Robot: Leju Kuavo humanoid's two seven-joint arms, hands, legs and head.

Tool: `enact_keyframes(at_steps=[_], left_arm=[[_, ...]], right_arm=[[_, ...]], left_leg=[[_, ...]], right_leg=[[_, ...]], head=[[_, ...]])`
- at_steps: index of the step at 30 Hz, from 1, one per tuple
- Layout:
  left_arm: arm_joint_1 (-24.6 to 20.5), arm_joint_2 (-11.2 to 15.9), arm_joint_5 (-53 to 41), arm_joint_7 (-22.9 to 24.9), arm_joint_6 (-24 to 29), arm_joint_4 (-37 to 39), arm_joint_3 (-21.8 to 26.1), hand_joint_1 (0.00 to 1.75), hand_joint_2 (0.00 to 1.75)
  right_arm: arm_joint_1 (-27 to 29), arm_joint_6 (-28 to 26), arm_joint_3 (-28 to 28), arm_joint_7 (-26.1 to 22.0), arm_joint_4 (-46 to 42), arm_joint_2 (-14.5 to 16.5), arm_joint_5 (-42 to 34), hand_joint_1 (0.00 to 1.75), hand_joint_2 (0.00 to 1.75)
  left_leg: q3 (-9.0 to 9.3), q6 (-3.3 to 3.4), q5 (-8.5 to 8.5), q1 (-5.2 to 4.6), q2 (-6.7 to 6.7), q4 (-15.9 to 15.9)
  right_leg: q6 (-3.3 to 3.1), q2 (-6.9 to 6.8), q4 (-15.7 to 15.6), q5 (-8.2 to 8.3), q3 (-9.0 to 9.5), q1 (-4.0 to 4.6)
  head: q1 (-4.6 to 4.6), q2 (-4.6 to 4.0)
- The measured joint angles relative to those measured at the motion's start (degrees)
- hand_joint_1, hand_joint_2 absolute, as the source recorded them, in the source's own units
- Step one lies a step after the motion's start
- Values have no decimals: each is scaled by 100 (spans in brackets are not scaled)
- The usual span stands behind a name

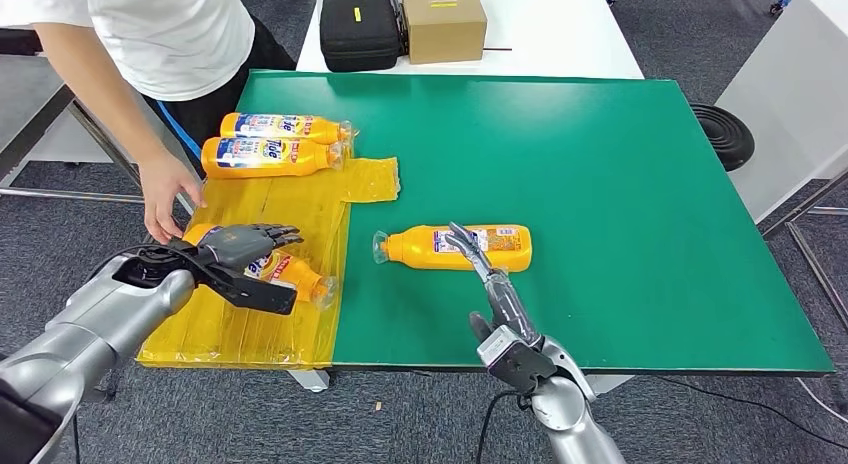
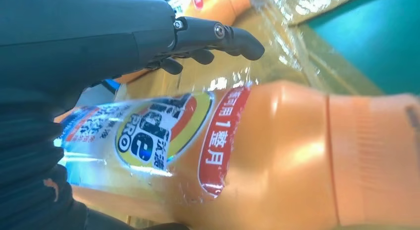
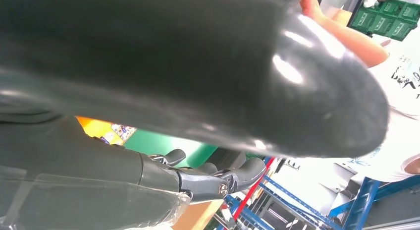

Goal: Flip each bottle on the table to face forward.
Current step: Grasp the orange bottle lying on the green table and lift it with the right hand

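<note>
Lying on the green table (image 1: 620, 184) are four orange bottles, placed here relative to the yellow plastic sheet (image 1: 260, 329) at the table's left end. Two bottles lie side by side on the sheet's far part, labels up: far bottle (image 1: 285, 127), second bottle (image 1: 265, 157), caps pointing toward the table middle. Third bottle (image 1: 290, 272) lies on the sheet's near part, cap toward the sheet's right edge; left hand (image 1: 240, 246) rests over its body, fingers stretched out across the top. Left wrist view shows the label close up under the fingers (image 2: 218, 34), but cannot tell whether the hand actually grips it or just covers it. Fourth bottle (image 1: 455, 248) lies off the sheet, just to its right on bare green, clear cap pointing back toward the sheet. Right hand (image 1: 490, 279) is open, fingers stretched out, tips over the near side of this bottle; contact unclear. A person (image 1: 150, 34) stands beside the sheet's far-left corner, their hand (image 1: 165, 199) hanging at the sheet's left edge. Black case (image 1: 360, 29) and cardboard box (image 1: 443, 22) sit on a white table well beyond the sheet.
</note>
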Motion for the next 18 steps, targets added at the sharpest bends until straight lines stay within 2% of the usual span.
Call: enact_keyframes(at_steps=[14,18], left_arm=[[138,169,45,16,61,-403,11,0,175],[212,174,59,45,259,-482,62,0,175]], right_arm=[[22,11,-1,0,-17,-15,0,0,0],[18,20,-1,8,-18,-17,0,0,0]], left_leg=[[0,0,0,0,0,0],[0,0,0,0,0,0]], right_leg=[[0,0,0,0,0,0],[0,0,0,0,1,0]], head=[[-1,0],[-1,0]])
